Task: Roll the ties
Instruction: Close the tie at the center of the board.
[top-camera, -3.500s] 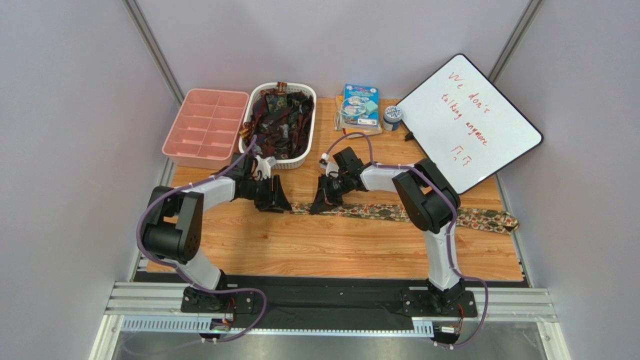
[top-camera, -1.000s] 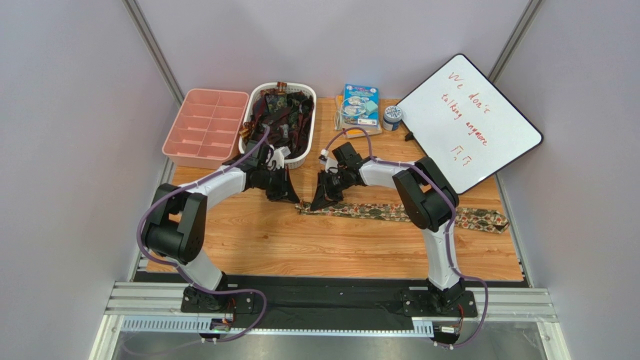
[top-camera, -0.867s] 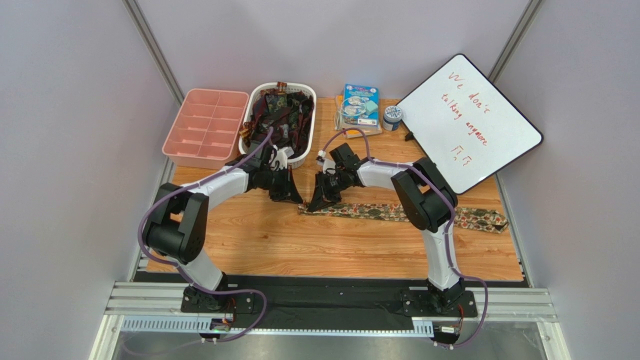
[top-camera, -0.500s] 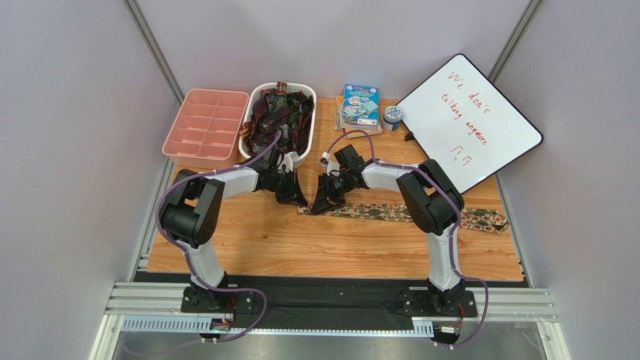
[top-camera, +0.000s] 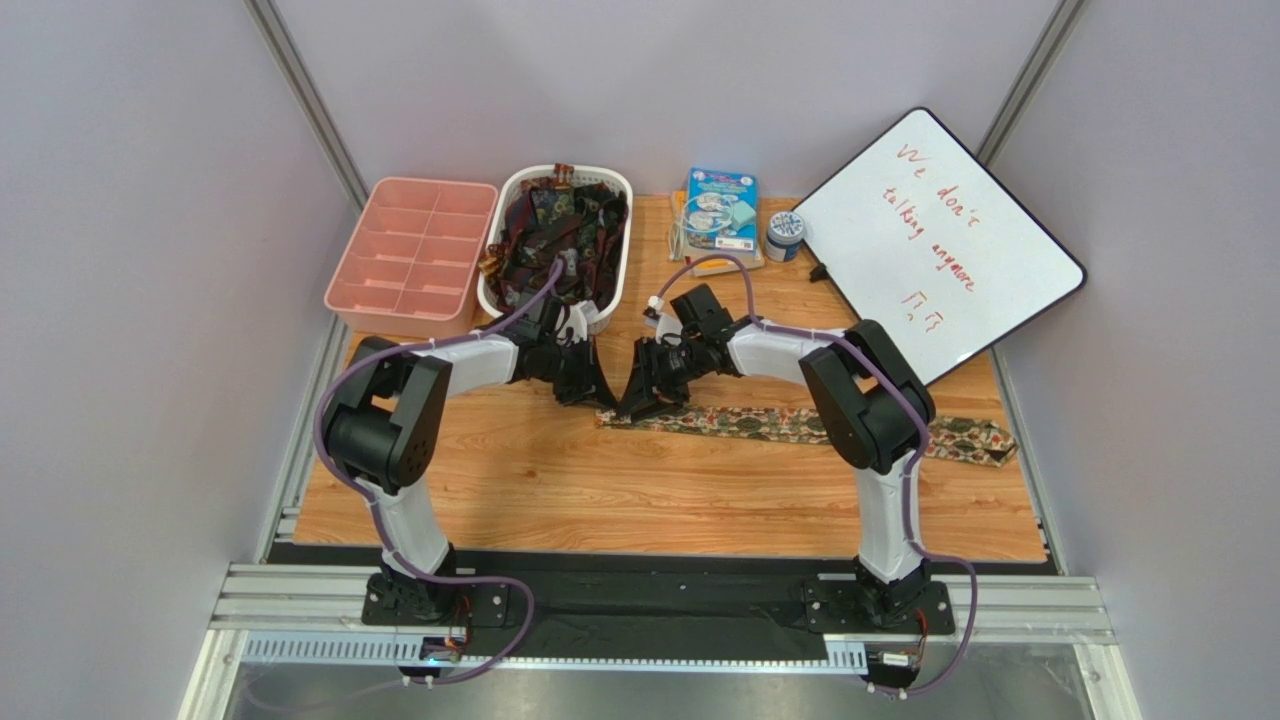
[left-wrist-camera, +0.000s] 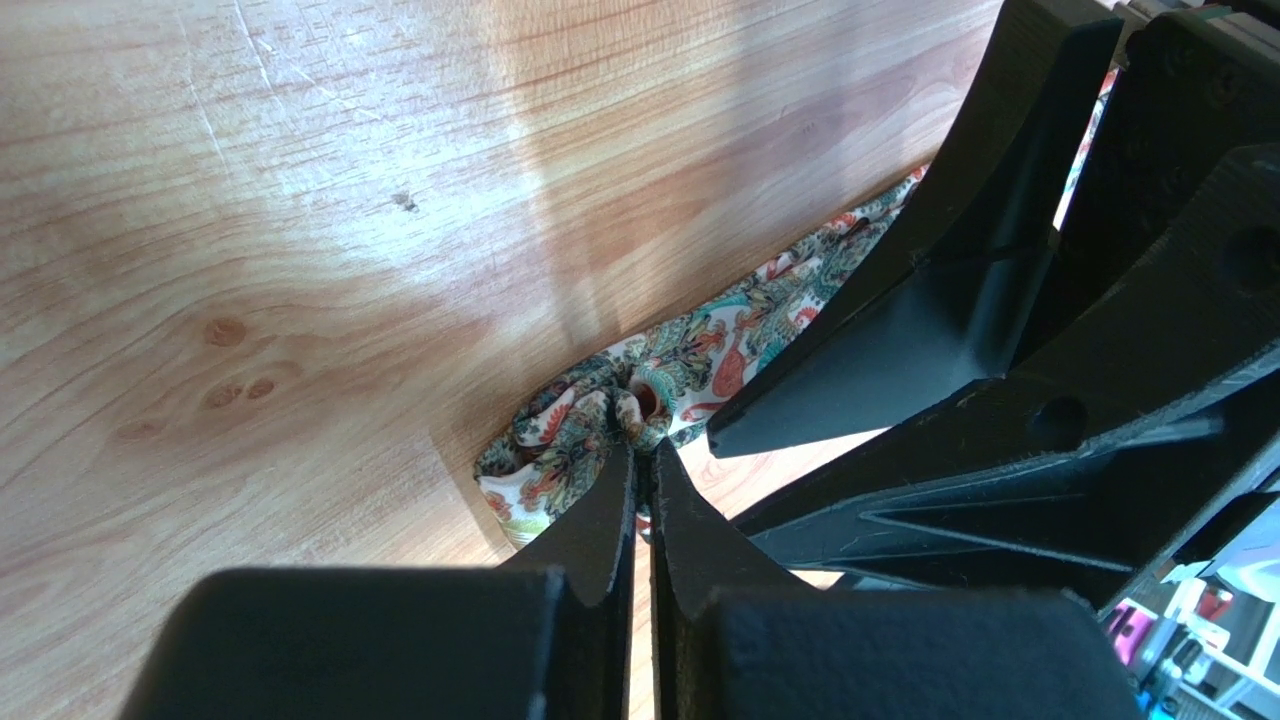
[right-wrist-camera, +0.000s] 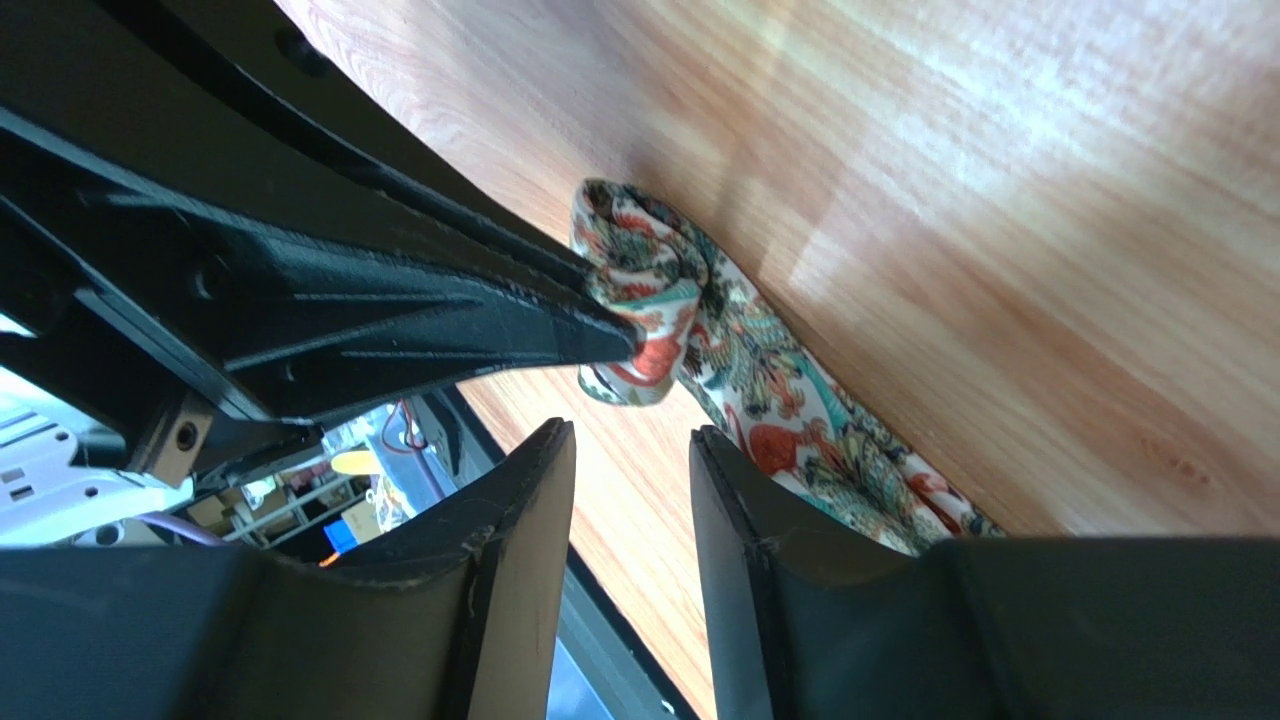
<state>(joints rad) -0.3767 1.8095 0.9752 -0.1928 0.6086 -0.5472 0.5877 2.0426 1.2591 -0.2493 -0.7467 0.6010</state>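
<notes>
Tie (left-wrist-camera: 579, 428): soft, limp, probably slippery; best pinched at bunched end. Left gripper (left-wrist-camera: 643, 465) clamps it; right gripper (right-wrist-camera: 634, 435) parted, empty.

I work in a robotics lab cell: plain grey partition walls (top-camera: 135, 270) close in a wooden tabletop (top-camera: 601, 495) mounted on slotted aluminium rails (top-camera: 1052, 608).

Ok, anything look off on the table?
The tie is crumpled at its left end into a loose wad, not a neat roll, pinched in the left claw. The whiteboard sits askew at far right.
</notes>
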